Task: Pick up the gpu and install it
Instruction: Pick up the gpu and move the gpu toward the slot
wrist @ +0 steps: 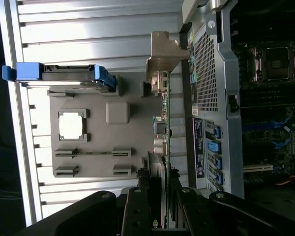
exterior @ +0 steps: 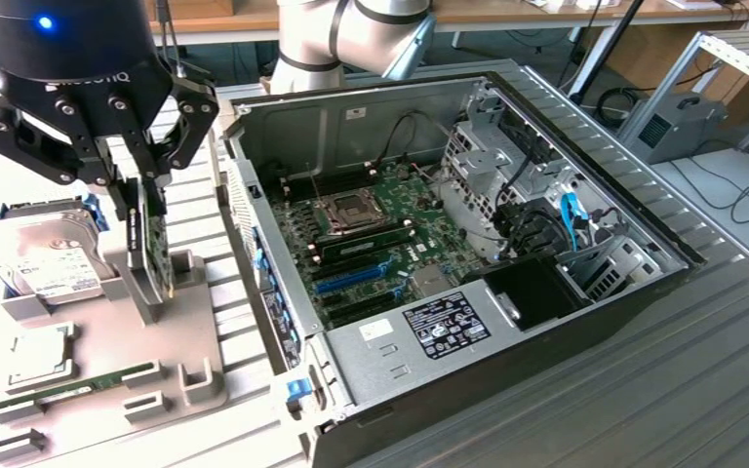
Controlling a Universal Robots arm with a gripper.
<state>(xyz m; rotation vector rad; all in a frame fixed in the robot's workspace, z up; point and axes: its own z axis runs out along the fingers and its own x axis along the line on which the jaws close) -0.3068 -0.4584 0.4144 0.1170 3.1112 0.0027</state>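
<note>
- Open computer case [exterior: 583, 322]: laid on its side at the exterior view's right, with the motherboard [exterior: 388, 234] exposed. The case wall nearest the holder stands between the card and the blue slots [exterior: 348, 280].
- Grey holder tray [exterior: 186, 361]: placed just beside the case; the parts are kept in its sockets.
- Gripper [exterior: 140, 190]: lowered over the tray, its jaws clenched on the upper edge of the gpu [exterior: 151, 258].
- The gpu: held upright and edge-on, its lower edge apparently seated in the tray's socket. It is judged light, stiff and fragile. It is best gripped along the bare top edge, away from the cooler and contacts.
- Hard drive [exterior: 39, 261]: propped near the card, apart from it.
- Processor [exterior: 39, 356]: laid flat in its recess.
- Memory stick [exterior: 82, 383]: seated at the tray's near edge, well clear.
</note>
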